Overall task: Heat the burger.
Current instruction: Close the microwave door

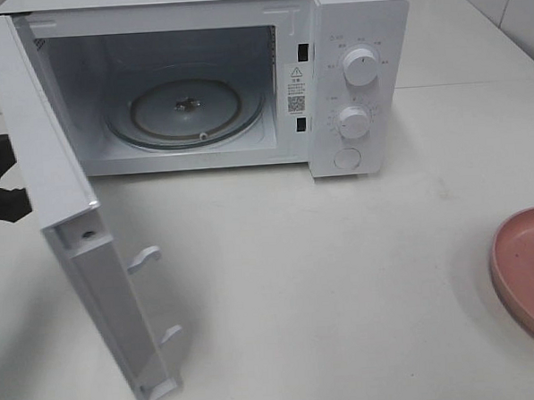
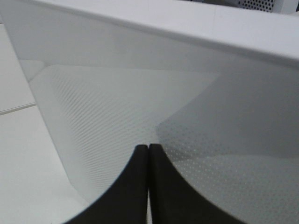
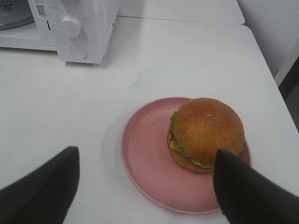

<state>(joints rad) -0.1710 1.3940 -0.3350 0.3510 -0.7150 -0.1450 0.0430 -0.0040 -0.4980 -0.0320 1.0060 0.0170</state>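
Showing QR label (image 1: 297, 102) on microwave (image 1: 357, 34); text probably unreadable.

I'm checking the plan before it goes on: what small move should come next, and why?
Probably lower the right gripper onto the burger. Its jaws stand open above the pink plate, nothing is held, and the microwave is open with its glass turntable bare.

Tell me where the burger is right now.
The burger sits on the pink plate on the white table, out to the right of the open microwave; the right wrist view shows it whole, below the open right gripper.
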